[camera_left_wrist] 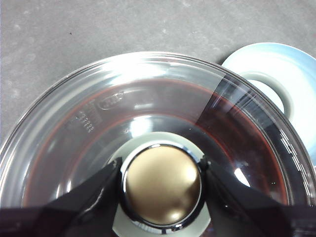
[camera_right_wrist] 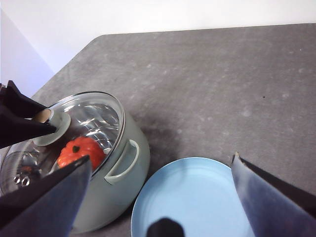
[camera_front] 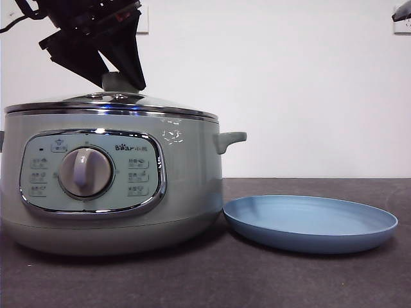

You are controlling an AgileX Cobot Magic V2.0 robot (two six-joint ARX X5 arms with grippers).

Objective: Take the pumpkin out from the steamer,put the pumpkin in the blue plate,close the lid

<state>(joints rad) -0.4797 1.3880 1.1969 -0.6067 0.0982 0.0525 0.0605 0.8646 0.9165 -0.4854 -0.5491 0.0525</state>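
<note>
The sage-green steamer stands at the left with the glass lid resting on its rim. From above, my left gripper reaches down and is shut on the lid's knob, one jaw pressed to each side. Through the glass, the right wrist view shows the orange pumpkin inside the pot. Right of the steamer the blue plate lies bare on the table. My right gripper hangs open high above the plate, holding nothing.
The dark grey tabletop stretches behind and beside the pot. The steamer's side handle juts toward the plate. Only the right arm's black tip shows at the top right corner of the front view.
</note>
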